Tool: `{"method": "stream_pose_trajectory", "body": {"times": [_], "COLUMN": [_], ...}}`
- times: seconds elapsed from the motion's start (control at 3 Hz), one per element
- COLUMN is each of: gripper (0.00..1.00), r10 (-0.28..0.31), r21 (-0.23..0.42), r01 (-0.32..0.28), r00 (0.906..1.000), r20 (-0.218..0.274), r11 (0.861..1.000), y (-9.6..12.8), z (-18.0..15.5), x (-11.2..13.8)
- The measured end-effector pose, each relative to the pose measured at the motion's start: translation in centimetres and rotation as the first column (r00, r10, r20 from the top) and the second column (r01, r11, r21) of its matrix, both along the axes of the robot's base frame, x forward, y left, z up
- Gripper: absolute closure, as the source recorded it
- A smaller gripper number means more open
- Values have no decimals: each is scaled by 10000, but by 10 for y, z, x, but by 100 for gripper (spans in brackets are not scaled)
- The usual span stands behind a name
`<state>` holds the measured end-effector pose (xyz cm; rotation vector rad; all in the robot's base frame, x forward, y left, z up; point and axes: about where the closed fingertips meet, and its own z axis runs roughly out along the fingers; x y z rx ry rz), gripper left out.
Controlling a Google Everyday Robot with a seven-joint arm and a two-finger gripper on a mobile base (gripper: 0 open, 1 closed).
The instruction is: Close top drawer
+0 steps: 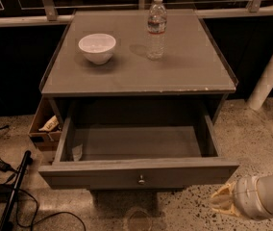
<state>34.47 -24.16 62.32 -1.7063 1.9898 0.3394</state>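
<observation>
The top drawer (136,174) of the grey cabinet stands pulled far out toward me. Its front panel carries a small round metal knob (141,180) at the centre. The inside is nearly empty, with a small scrap of paper (77,152) at the left. My gripper (221,200) is at the lower right, below and to the right of the drawer front's right end, apart from it. Its pale fingertips point left toward the drawer.
On the cabinet top (184,76) stand a white bowl (97,47) and a clear water bottle (156,29). A brown cardboard box (44,124) sits on the floor left of the cabinet. Black cables and a black pole (11,194) lie at the lower left. A white post (270,71) stands at the right.
</observation>
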Motion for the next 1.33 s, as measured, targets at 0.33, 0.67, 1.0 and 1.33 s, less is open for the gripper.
{"method": "stream_pose_trajectory", "body": {"times": [0.33,0.67,1.0,1.33], "gripper": [100,100,100,100], "r10": [738,1241,1414,1192], "r21": [366,433,370,232], "r01": [-787,-1362,-1589,-1376], "r00": [9898,9692,9462,9206], "r20": [1216,2126,2911,3719], "r11": [9962,9897,9866,9902], "y": [26,49,62,65], "z": [-2,-6,-12,-21], "x": [17,37,59,89]}}
